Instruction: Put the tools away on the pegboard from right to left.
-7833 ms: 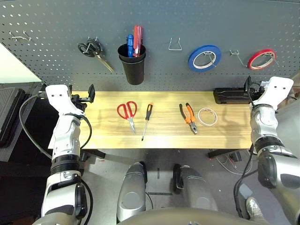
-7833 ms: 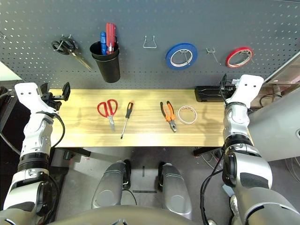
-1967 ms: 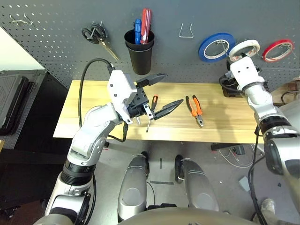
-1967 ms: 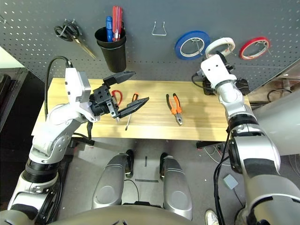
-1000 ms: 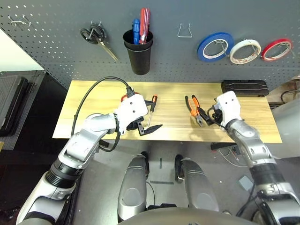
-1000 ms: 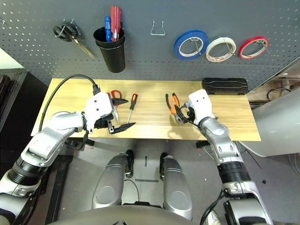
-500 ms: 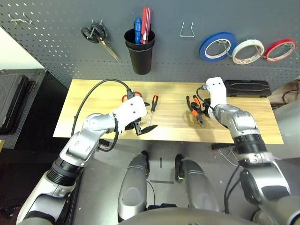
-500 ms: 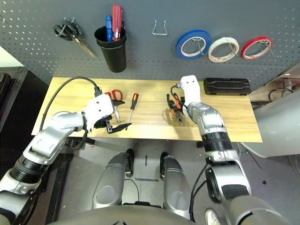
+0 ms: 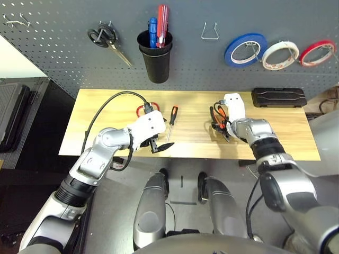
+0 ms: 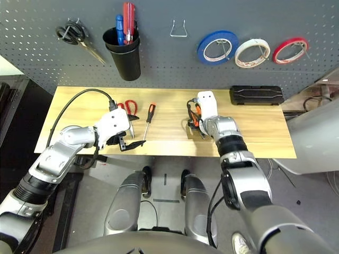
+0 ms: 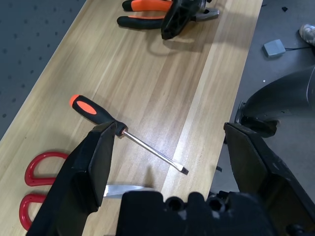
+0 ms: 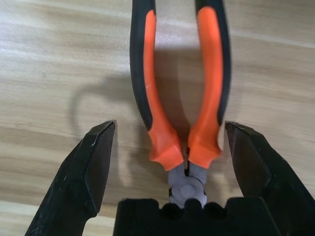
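Here the right gripper (image 12: pixel 172 162) stands wide over the orange-and-black pliers (image 12: pixel 179 93), one finger on each side of the handles, gripping nothing; the pliers lie flat on the bench (image 9: pixel 275 143), right of its middle. The left gripper (image 11: pixel 172 162) is wide too and empty, above the front edge near the screwdriver (image 11: pixel 125 132) and red-handled scissors (image 11: pixel 42 189). The whitish tape roll (image 9: pixel 280 55) hangs on the pegboard (image 9: pixel 58 58) between blue and red rolls.

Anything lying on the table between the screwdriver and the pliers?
No. In the left eye view, bare wood runs from the screwdriver to the pliers, which sit under the right pincer.
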### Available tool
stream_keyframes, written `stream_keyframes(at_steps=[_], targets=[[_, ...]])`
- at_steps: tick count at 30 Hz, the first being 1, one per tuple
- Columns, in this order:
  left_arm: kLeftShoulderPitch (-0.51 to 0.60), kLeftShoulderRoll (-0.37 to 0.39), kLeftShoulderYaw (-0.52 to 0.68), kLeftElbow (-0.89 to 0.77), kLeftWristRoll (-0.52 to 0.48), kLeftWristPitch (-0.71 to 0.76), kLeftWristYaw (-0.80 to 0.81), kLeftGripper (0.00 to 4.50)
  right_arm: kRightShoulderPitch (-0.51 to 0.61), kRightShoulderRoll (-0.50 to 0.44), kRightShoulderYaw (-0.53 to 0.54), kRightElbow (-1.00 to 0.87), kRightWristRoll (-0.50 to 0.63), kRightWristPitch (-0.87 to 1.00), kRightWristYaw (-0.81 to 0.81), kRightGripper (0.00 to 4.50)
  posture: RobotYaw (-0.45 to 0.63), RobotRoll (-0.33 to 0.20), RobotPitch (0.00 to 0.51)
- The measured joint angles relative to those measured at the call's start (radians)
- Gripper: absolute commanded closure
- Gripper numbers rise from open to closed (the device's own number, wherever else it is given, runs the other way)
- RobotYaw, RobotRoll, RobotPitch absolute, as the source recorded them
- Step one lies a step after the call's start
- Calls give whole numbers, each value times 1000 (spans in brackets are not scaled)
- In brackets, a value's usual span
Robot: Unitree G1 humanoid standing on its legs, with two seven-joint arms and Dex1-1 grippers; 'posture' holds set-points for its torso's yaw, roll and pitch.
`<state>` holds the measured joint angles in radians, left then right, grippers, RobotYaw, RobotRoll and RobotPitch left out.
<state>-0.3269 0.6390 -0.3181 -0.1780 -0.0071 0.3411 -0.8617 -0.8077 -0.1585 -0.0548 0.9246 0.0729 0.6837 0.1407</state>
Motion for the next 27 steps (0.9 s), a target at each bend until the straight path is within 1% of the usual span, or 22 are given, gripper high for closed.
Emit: stream_keyframes(at_steps=[7, 8, 10, 13, 14, 19, 22, 24, 25, 27], targets=[[0, 0, -2, 1, 18, 1, 0, 0, -55, 5, 1, 144, -25, -108, -10, 37, 226, 0, 316], [0, 0, -4, 1, 21, 1, 0, 0, -60, 6, 1, 159, -28, -120, -12, 191, 227, 0, 317], [-1, -1, -6, 1, 28, 1, 0, 0, -72, 9, 0, 183, -30, -134, -18, 670, 229, 0, 316], [-2, -3, -7, 1, 35, 1, 0, 0, -82, 10, -1, 200, -37, -146, -18, 1703, 230, 0, 315], [-3, -4, -7, 2, 39, 1, 0, 0, -85, 10, -1, 204, -38, -147, -18, 1818, 230, 0, 315], [-3, -13, -7, 2, 44, 1, 1, 0, -83, 4, 2, 200, -40, -149, -10, 1819, 225, 0, 307], [-3, -31, 4, 2, 40, -7, 6, 0, -59, -14, 31, 154, -59, -149, 24, 1819, 220, 0, 303], [-3, -53, 31, 2, 19, -16, 15, 0, 1, -46, 102, 53, -105, -166, 70, 1819, 217, 0, 299], [-4, -61, 46, 1, 5, -18, 20, 0, 25, -63, 127, 13, -122, -174, 89, 1819, 213, 0, 295], [-3, -88, 89, -11, -38, -23, 27, 0, 97, -106, 163, -125, -145, -178, 132, 1819, 210, 0, 292]])
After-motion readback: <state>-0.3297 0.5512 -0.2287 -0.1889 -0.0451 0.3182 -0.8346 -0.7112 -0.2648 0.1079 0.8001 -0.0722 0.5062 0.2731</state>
